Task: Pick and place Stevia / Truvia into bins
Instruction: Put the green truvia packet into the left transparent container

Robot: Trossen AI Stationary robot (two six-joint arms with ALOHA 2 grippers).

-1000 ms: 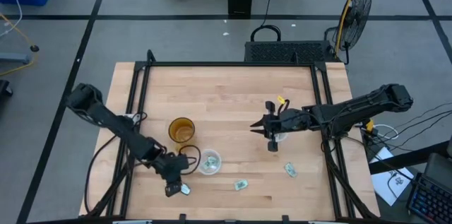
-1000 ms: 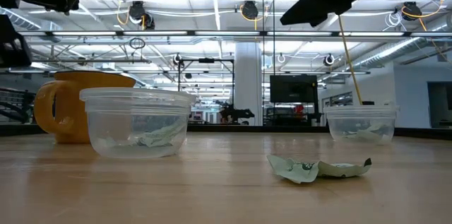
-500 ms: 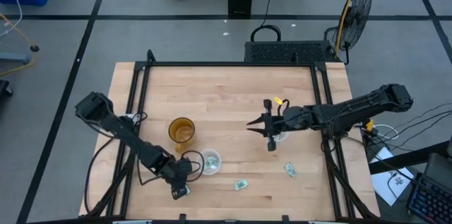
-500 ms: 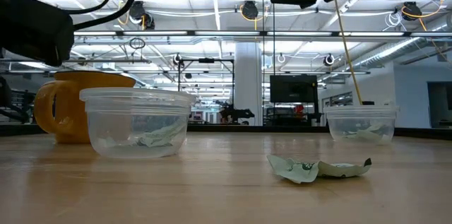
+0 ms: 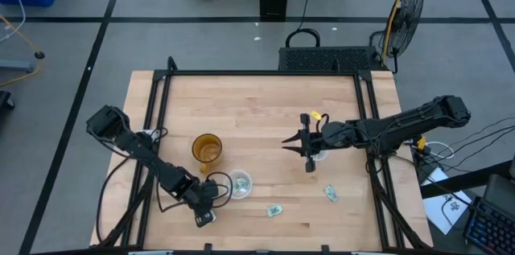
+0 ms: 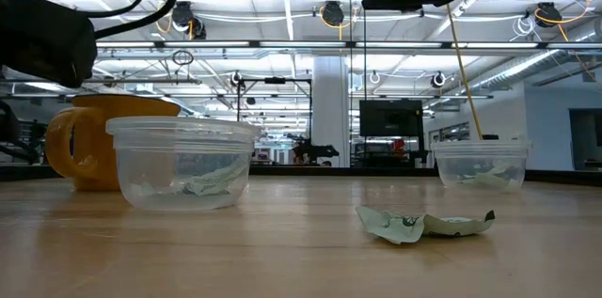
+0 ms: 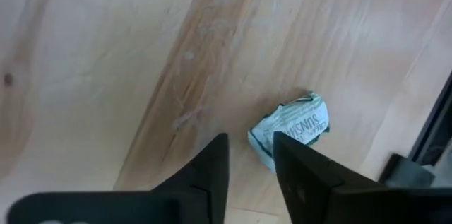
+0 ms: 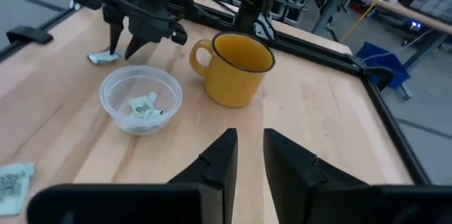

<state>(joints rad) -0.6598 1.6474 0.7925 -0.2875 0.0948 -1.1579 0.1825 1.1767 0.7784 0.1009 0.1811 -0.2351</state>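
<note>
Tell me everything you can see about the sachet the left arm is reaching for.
The sachet is a small crumpled paper packet, pale green and white with dark print. It lies on the bare wooden table near the front left edge, beside the black frame rail, and apart from the clear cup. The left tool is over it, fingers slightly parted; contact with the packet cannot be told.

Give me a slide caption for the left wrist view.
Left hand, fingers slightly apart, hovers by a crumpled sachet on the table.
</note>
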